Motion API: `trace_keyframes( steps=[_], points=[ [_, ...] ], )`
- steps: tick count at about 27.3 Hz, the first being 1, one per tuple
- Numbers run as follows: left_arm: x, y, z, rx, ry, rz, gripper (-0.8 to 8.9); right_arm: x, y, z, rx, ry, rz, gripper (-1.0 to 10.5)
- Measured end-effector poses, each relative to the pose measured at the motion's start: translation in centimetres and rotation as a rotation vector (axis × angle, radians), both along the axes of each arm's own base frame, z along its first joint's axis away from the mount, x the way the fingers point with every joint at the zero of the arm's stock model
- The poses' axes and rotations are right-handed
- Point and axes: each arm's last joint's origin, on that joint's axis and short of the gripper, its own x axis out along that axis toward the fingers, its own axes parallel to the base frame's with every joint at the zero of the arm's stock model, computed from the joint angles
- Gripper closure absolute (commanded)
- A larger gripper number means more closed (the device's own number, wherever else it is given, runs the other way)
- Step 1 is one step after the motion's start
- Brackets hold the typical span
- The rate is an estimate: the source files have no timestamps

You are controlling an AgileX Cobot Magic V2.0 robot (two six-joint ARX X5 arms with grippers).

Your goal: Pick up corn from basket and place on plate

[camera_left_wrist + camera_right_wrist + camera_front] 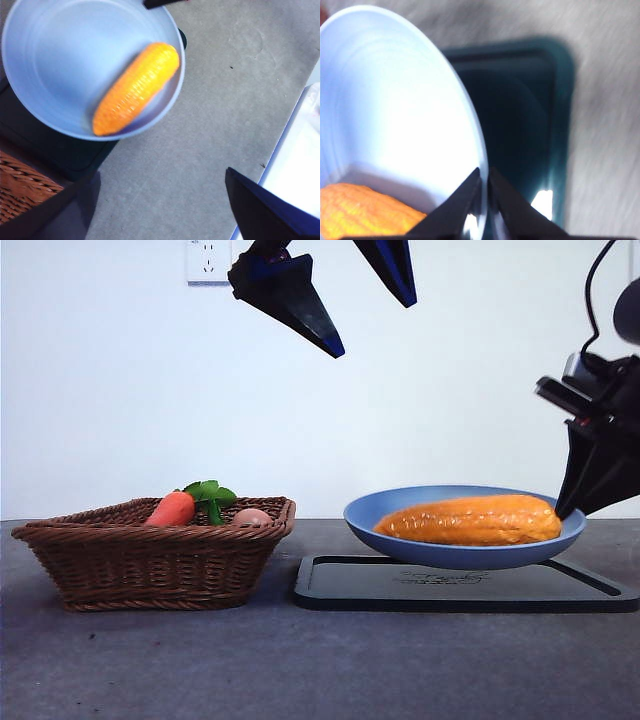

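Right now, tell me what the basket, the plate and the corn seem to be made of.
The basket: brown woven wicker, matte, with visible weave and a braided rim. The plate: smooth light-blue, soft sheen, probably plastic or glazed ceramic; the look leaves it open. The corn: glossy orange-yellow with bumpy kernels, likely a plastic replica, judging by the shine.

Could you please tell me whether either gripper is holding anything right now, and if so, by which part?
The right gripper is pinching the plate by its rim, beside the corn. The left gripper hangs open above, holding nothing.
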Motion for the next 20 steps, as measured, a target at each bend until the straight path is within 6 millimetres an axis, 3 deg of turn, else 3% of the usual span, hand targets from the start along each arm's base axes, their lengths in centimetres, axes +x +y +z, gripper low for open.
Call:
trace_keyframes(
  steps=[6,14,20],
  points=[
    [0.0,0.0,0.0,-0.002,0.004,0.006,4.08,2.0,-0.2,-1.7,0.005,0.045,-0.002,9.5],
    [0.0,0.0,0.0,-0.005,0.001,0.007,4.08,2.3,-0.1,-2.9,0.008,0.085,0.0,9.4],
    [0.1,-0.1,0.1,-0.01,-0.003,0.007,4.08,2.2,-0.1,-3.0,0.013,0.097,0.003,7.4]
  ],
)
